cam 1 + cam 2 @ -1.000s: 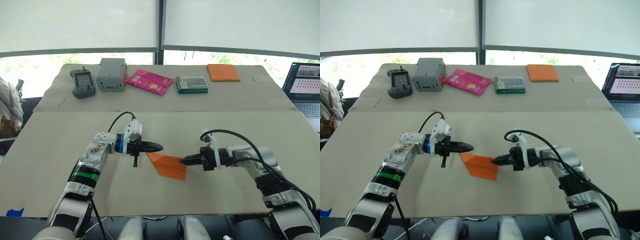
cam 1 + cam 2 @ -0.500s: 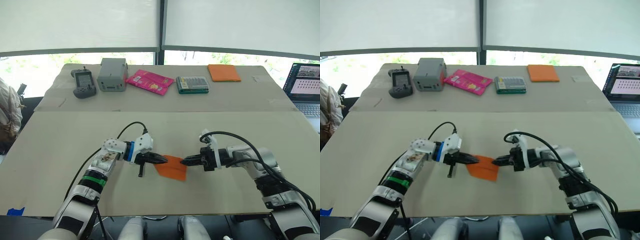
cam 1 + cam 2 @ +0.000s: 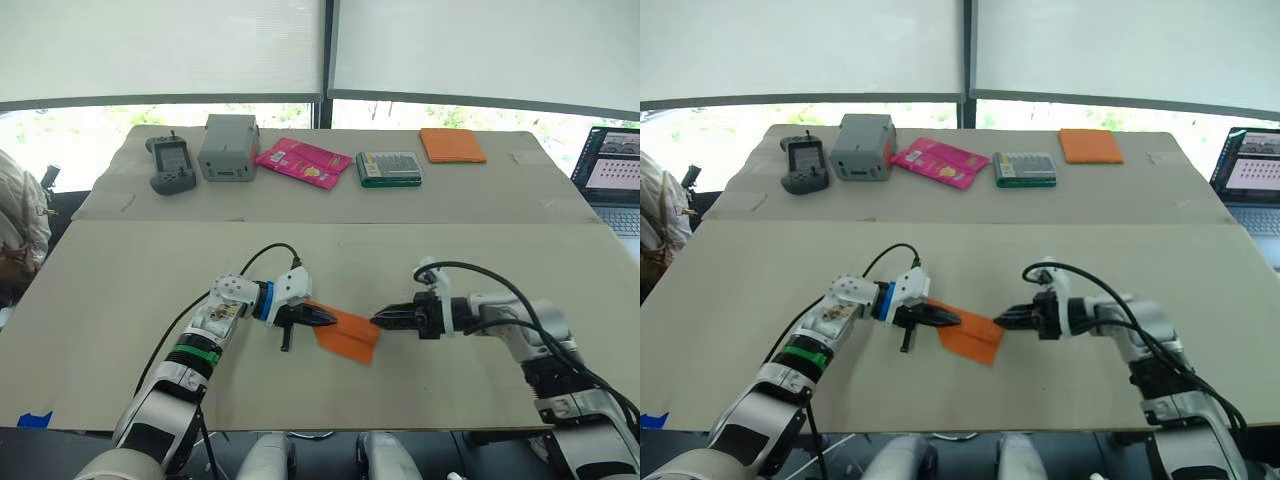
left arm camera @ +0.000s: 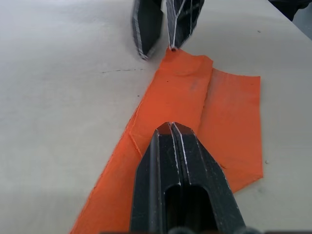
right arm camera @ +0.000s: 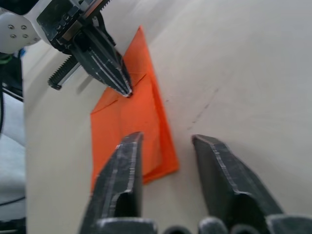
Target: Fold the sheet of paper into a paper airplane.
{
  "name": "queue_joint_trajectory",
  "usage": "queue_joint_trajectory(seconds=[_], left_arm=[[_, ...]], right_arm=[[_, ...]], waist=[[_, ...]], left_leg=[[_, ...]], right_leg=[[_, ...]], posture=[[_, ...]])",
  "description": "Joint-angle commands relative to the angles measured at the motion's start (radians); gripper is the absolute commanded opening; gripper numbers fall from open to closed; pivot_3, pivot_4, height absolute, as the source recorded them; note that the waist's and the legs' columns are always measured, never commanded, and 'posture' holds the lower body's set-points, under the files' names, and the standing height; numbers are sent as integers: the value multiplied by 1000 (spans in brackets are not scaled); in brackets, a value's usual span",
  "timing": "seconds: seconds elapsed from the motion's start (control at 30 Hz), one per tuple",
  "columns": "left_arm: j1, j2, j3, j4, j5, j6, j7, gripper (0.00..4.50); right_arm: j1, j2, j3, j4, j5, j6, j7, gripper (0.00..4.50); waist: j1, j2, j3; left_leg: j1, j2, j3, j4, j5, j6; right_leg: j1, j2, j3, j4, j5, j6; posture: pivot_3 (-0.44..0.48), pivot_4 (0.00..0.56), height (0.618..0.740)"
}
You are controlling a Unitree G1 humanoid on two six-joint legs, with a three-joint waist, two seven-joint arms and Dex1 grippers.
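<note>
Working from the near edge of the worktop (image 3: pixel 120 330), I see the sheet of paper (image 3: pixel 348 334) lying flat and partly folded between both arms, its long axis slanting. My left pincer (image 4: pixel 171 127), pressed together, pins its left end; my right pincer (image 5: pixel 163 146), spread, sits just beside the far corner. The layers under the tips are hidden.

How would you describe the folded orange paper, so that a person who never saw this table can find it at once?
On the near half of the long beige table, look between the two black grippers; the paper airplane lies flat there, the left gripper resting on it. It is thin and creased, unlike the thicker orange pad at the far edge.
</note>
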Motion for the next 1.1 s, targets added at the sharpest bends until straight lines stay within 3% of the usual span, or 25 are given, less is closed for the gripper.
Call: queue_joint_trajectory(seconds=[0.03,0.13,0.27,0.4,0.57,0.7,0.93,1.1], left_arm=[[13,-1,-2,-3,1,9,-9,0],[14,-5,2,-1,-4,14,-8,0],[8,-10,4,8,-5,17,-11,0],[-4,-10,8,23,-10,25,-30,0],[-8,-4,4,26,-9,37,-67,0],[-8,-7,2,32,-3,36,-78,0],[-32,-19,8,83,5,14,-76,0],[-55,-34,20,133,6,-11,-63,0]], right_arm=[[25,-13,-68,-138,-17,-147,-21,2647],[76,18,-80,-285,-16,-166,-92,2647],[172,61,10,-425,-109,-237,-190,1544],[226,105,82,-433,-209,-311,-273,148],[292,180,110,-391,-245,-331,-352,68],[360,166,160,-334,-320,-402,-360,68],[490,112,68,-327,-318,-466,-382,68],[622,76,-31,-288,-320,-645,-383,68]], waist=[[-1,0,0],[-1,0,0],[-1,0,0],[-2,0,0],[-2,0,0],[-3,0,0],[4,1,-1],[6,0,-3]], left_leg=[[0,0,0,0,0,0],[0,0,0,0,0,0],[0,0,0,0,0,0],[0,0,0,0,0,0],[0,0,0,0,0,0],[1,-1,1,0,0,0],[3,-1,0,0,0,1],[4,-1,0,1,-1,1]], right_leg=[[0,0,0,0,0,0],[0,0,0,0,0,0],[0,1,0,0,0,0],[0,0,0,0,0,0],[0,1,0,0,0,0],[1,1,0,0,0,0],[3,0,0,-1,-1,1],[6,0,0,-2,-1,2]], posture=[[0,150,740],[0,150,740],[0,150,740],[0,150,740],[0,150,740],[0,150,740],[0,150,740],[0,150,740]])
